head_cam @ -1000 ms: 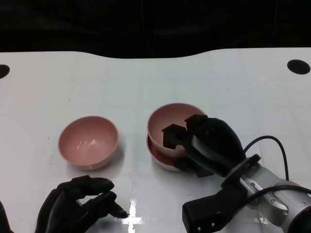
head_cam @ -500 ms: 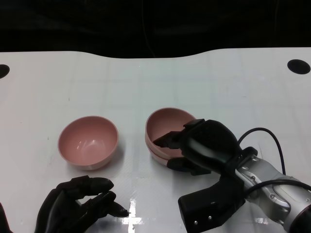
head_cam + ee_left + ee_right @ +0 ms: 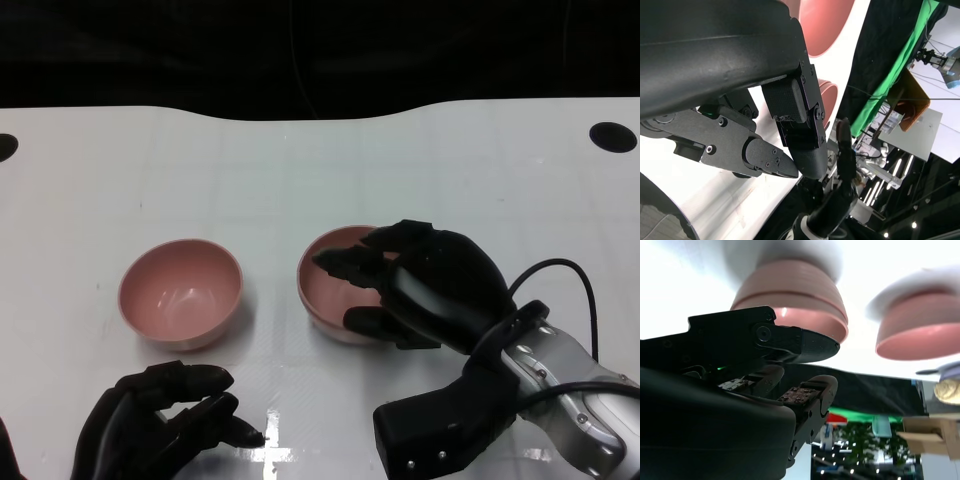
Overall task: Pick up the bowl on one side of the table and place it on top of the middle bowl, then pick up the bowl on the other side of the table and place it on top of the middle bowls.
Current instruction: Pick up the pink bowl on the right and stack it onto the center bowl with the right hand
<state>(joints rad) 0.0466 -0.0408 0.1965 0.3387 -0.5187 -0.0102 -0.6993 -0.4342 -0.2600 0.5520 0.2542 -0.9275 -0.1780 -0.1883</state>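
At the middle of the glossy white table [image 3: 420, 160] we see two pink round plastic bowls nested as one stack [image 3: 335, 290], mouth up and sitting level; in the right wrist view the two rims show as one band just over the other [image 3: 790, 302]. Being round, the stack has no long axis to speak of. A third pink plastic bowl [image 3: 181, 291], also upright and mouth up, stands well apart on the left side of the table.

Our right hand [image 3: 415, 285] lies over the stack's right rim, its black fingers [image 3: 350, 265] spread across the mouth and a lower digit by the outer wall. It has let go of the bowl and no longer grips it. Its silver forearm [image 3: 570, 385] comes in from the lower right corner.

Our left hand [image 3: 165, 425] sits low at the near edge, fingers curled loosely inward, holding nothing.
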